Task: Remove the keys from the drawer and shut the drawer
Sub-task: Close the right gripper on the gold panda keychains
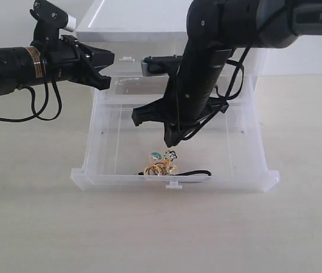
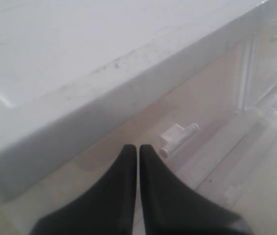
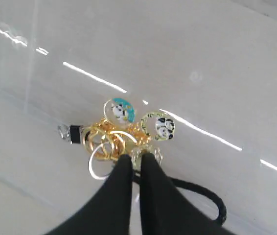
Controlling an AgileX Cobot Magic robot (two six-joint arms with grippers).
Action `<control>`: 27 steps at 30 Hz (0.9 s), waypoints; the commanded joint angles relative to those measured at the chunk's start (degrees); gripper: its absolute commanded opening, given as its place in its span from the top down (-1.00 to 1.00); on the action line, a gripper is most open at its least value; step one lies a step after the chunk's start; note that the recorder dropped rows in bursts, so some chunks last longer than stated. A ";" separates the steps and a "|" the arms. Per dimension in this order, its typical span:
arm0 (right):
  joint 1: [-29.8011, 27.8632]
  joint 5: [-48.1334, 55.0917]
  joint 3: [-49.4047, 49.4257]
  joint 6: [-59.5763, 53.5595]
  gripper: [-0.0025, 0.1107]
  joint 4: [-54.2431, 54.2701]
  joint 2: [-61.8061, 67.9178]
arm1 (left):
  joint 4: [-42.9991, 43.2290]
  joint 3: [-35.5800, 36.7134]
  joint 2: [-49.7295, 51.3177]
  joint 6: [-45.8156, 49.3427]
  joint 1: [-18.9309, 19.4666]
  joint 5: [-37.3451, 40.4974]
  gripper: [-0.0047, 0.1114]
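Note:
The drawer [image 1: 238,181] stands pulled far out of the white cabinet [image 1: 132,23]. The keys [image 1: 161,166], a gold bunch with two round charms and a black strap [image 1: 198,173], lie on its floor just behind the front wall. My right gripper [image 1: 170,143] reaches down into the drawer. In the right wrist view its tips [image 3: 136,159] are shut at the edge of the keys [image 3: 114,134], with nothing pinched between them. My left gripper [image 1: 107,71] hovers shut at the cabinet's upper left front, holding nothing.
The left wrist view shows my shut left gripper [image 2: 138,149] just short of a small white tab handle [image 2: 178,139] below the cabinet top [image 2: 80,54]. Pale table [image 1: 36,227] surrounds the cabinet. The drawer's clear side walls [image 1: 93,142] flank my right arm.

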 commanded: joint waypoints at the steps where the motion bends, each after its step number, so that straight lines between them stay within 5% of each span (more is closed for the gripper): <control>1: 0.01 5.43 -0.19 -8.91 0.84 4.75 -0.51 | -12.84 -2.07 -0.13 -0.95 1.29 5.27 0.85; 2: 0.01 5.53 -0.19 -9.51 0.75 5.42 -0.49 | -12.84 -2.07 -0.13 -0.95 1.29 5.27 0.85; 5: 0.01 2.00 -0.19 -5.85 -0.12 5.76 0.64 | -12.84 -2.07 -0.13 -0.95 1.29 5.27 0.85; 6: 0.01 2.00 -0.19 -4.62 -0.15 5.76 0.87 | -13.02 -2.07 -0.13 -0.95 1.29 5.27 0.85; 10: 0.01 2.52 -0.19 -3.63 0.13 5.31 3.79 | -15.64 -2.07 -0.13 -0.35 1.29 5.53 0.85; 14: 0.70 2.15 -0.19 -3.63 -0.08 5.67 5.11 | -15.64 -2.07 -0.13 1.48 1.29 6.93 0.85; 23: 3.54 3.75 -0.19 6.23 -0.08 -2.44 10.31 | -16.34 -2.17 -0.13 1.21 1.29 6.61 0.85; 27: 3.54 4.47 -0.19 7.55 0.26 -4.55 11.09 | -16.51 -2.17 -0.13 0.99 1.29 6.36 0.85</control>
